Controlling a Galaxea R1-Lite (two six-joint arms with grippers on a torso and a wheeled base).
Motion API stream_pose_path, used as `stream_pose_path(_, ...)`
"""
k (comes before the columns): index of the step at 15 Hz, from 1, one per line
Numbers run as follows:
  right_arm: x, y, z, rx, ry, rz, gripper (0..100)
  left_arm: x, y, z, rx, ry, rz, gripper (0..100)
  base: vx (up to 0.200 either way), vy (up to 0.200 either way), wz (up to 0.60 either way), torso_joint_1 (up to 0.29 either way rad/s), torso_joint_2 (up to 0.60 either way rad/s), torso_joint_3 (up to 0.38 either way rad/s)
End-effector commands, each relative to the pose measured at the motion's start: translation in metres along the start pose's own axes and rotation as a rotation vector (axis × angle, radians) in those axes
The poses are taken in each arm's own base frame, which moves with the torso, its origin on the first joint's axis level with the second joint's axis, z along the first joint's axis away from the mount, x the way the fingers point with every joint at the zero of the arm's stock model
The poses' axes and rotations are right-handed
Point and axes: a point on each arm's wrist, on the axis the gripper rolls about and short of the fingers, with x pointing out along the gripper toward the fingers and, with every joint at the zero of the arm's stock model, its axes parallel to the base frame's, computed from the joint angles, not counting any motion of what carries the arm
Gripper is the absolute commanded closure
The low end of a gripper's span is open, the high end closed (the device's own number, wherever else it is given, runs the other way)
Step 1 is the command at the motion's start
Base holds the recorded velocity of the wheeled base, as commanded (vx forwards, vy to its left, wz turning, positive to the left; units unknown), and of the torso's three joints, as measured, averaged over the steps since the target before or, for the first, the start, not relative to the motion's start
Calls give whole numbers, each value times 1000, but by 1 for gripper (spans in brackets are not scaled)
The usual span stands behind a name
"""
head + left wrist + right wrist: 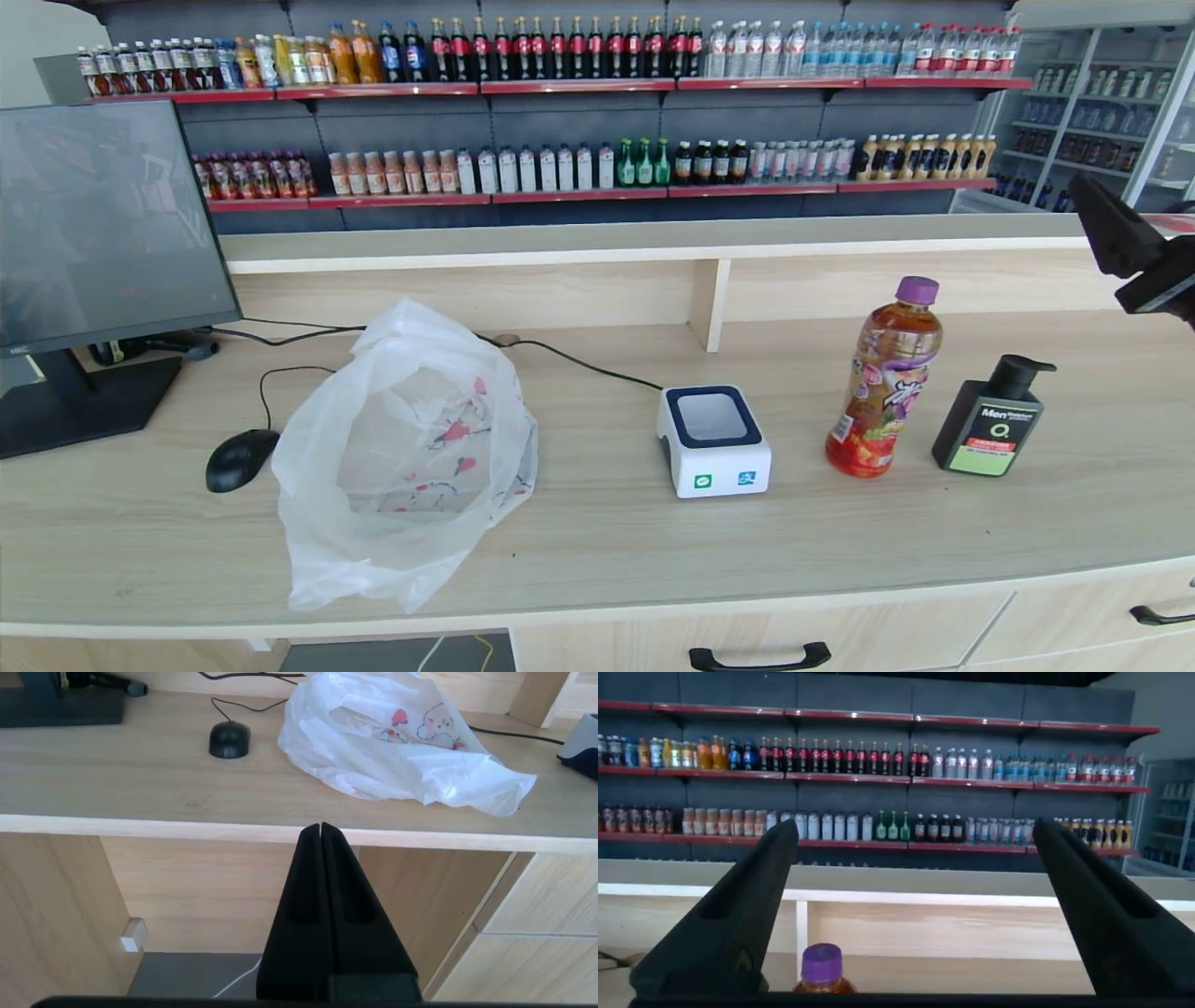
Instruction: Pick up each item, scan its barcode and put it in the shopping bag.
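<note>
Looks like nothing bagged yet: juice bottle (882, 378) and pump bottle (991, 417) stand at scanner's (712, 453) 3 o'clock, bag (406, 457) at 9. Right hand (915, 831) spread, left hand (322, 833) pressed together.

We see white lettering and a large ring-shaped mark on the label of the black pump bottle (991, 422), and busy cartoon-style print, perhaps characters, on the drink bottle (884, 381). The scanner (713, 453) bears two small square signs on its front, one green, one blue.

Left gripper (320, 829): matte black, long tapering wedge fingers. Right gripper (915, 831): same black, smooth flat-sided fingers.
</note>
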Motion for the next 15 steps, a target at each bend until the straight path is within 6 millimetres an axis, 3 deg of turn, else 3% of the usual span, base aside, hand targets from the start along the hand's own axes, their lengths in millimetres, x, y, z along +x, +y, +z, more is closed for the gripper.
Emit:
stream_pose_path(1, 7, 4, -35, 5, 109, 16, 0, 0, 0, 0, 0, -1, 0, 100, 0, 0, 0, 0, 0, 0)
stream_pose_path(15, -47, 19, -64, 7, 335, 74, 0, 0, 0, 0, 0, 0, 0, 100, 0, 0, 0, 0, 0, 0)
